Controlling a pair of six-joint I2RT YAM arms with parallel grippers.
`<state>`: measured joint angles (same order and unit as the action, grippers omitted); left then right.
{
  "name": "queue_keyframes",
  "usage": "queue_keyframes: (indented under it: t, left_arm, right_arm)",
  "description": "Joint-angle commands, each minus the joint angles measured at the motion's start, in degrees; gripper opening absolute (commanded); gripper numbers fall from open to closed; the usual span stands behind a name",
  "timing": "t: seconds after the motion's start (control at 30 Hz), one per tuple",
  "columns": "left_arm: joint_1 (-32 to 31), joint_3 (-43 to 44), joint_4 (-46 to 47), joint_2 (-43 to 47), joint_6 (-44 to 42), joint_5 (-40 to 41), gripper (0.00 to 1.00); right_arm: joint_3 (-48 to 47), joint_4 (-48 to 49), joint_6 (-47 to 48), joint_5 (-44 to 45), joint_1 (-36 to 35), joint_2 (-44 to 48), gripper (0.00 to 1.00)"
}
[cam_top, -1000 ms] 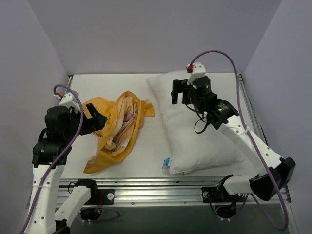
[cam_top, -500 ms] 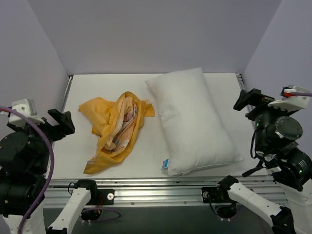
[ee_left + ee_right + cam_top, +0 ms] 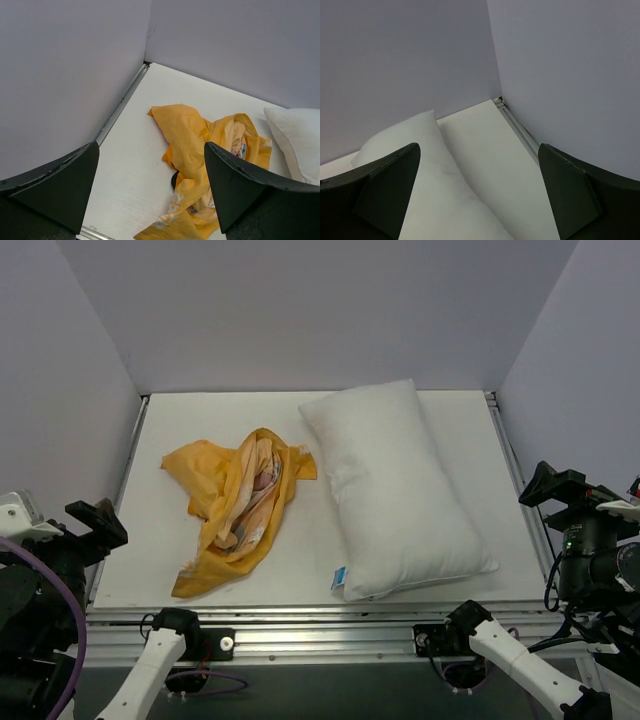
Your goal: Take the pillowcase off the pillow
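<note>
The orange-yellow pillowcase [image 3: 235, 502] lies crumpled on the white table, left of centre, its paler patterned inside showing. It is fully off the pillow. The white pillow [image 3: 398, 488] lies bare to its right, with its small blue tag [image 3: 341, 575] at the near edge. My left gripper [image 3: 96, 523] is open and empty, raised at the near left corner. My right gripper [image 3: 562, 488] is open and empty, raised at the near right. The left wrist view shows the pillowcase [image 3: 200, 145] and a pillow corner [image 3: 297, 137] beyond my open left gripper [image 3: 151, 147]. The right wrist view shows the pillow [image 3: 420, 170] beyond my open right gripper [image 3: 480, 147].
Grey walls enclose the table [image 3: 180, 430] on the left, back and right. A metal rail [image 3: 320, 625] runs along the near edge, and a side rail [image 3: 520, 130] runs along the right wall.
Both arms have pulled back and up, the left away from the pillowcase to the near left, the right away from the pillow to the near right. Pillowcase and pillow have not moved.
</note>
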<state>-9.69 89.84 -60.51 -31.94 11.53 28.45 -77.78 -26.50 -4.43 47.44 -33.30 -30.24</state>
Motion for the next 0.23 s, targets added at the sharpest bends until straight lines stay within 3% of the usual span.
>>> queue_keyframes:
  t: [0.0, 0.2]
  left_arm:
    - [-1.1, -1.1, -0.8, 0.9, 0.3, 3.2, 0.94]
    - [-1.6, -3.2, 0.1, 2.1, 0.9, 3.1, 0.94]
  right_arm:
    - [1.4, 1.4, 1.3, 2.3, 0.0, 1.5, 1.00]
    - [1.8, 2.4, 1.9, 3.1, -0.5, 1.9, 1.00]
